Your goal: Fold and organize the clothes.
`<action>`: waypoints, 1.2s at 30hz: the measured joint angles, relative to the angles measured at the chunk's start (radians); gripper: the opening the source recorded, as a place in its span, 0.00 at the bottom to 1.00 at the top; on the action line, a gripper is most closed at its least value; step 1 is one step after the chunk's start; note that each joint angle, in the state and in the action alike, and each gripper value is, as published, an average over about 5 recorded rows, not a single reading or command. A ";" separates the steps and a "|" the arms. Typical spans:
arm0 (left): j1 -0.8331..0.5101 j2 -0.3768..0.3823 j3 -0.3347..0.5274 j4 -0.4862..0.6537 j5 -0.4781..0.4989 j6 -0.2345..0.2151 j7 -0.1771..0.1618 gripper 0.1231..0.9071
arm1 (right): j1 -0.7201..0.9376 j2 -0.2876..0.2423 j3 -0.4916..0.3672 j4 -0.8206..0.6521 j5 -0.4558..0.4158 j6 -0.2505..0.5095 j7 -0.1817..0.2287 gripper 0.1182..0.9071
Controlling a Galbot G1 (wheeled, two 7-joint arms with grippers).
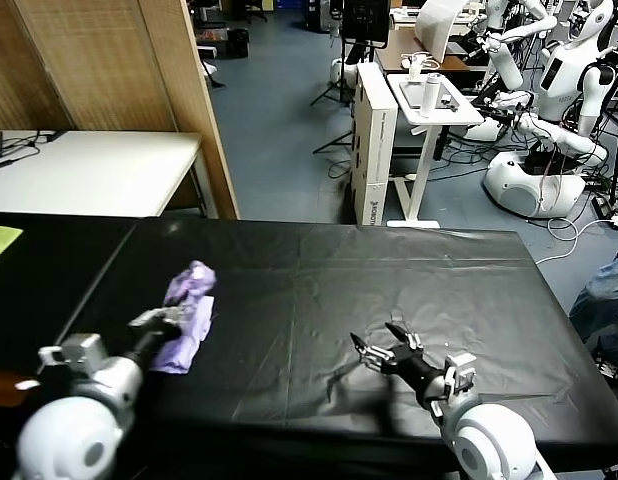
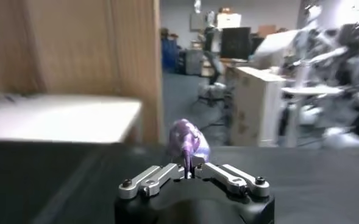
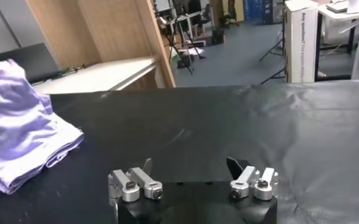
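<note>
At left of the head view, the left gripper pinches the bunched lavender T-shirt above the black table, apparently to place it. At lower right, the right gripper waits, jaws spread and empty.

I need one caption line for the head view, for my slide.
Left gripper shut on the bunched lavender T-shirt above the black table; right gripper open, apart from it.
</note>
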 joint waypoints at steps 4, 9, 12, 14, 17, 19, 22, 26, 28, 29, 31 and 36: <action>-0.049 -0.096 0.114 0.055 0.001 -0.008 -0.003 0.08 | 0.002 0.004 -0.002 -0.005 -0.006 -0.002 0.001 1.00; -0.125 -0.233 0.216 0.167 0.046 -0.030 0.007 0.08 | 0.010 -0.001 -0.006 -0.003 -0.007 -0.005 0.002 1.00; -0.154 -0.303 0.249 0.238 0.075 -0.041 0.020 0.08 | 0.018 -0.010 -0.008 -0.002 0.001 -0.007 0.003 1.00; -0.162 -0.338 0.265 0.273 0.092 -0.043 0.025 0.08 | 0.025 -0.017 -0.010 -0.004 0.014 -0.009 0.004 1.00; -0.166 -0.375 0.287 0.299 0.109 -0.043 0.027 0.13 | 0.039 -0.021 -0.018 -0.013 0.044 -0.018 0.012 1.00; -0.165 -0.393 0.299 0.301 0.122 -0.042 0.027 0.24 | 0.051 -0.018 -0.027 -0.022 0.072 -0.029 0.024 1.00; -0.159 -0.403 0.311 0.286 0.152 -0.043 0.040 0.48 | 0.075 -0.008 -0.048 -0.038 0.125 -0.053 0.051 1.00; -0.143 -0.391 0.307 0.241 0.201 -0.057 0.074 0.79 | 0.115 0.015 -0.083 -0.062 0.213 -0.084 0.091 1.00; -0.137 -0.376 0.296 0.216 0.224 -0.068 0.086 0.92 | 0.137 0.030 -0.104 -0.077 0.249 -0.092 0.106 1.00; -0.134 -0.368 0.290 0.205 0.233 -0.074 0.091 0.95 | 0.148 0.039 -0.115 -0.085 0.260 -0.094 0.111 1.00; -0.131 -0.350 0.276 0.188 0.239 -0.083 0.094 0.99 | 0.168 0.056 -0.137 -0.102 0.272 -0.096 0.116 1.00; -0.120 -0.307 0.241 0.165 0.251 -0.099 0.097 1.00 | 0.219 0.107 -0.191 -0.152 0.277 -0.097 0.126 1.00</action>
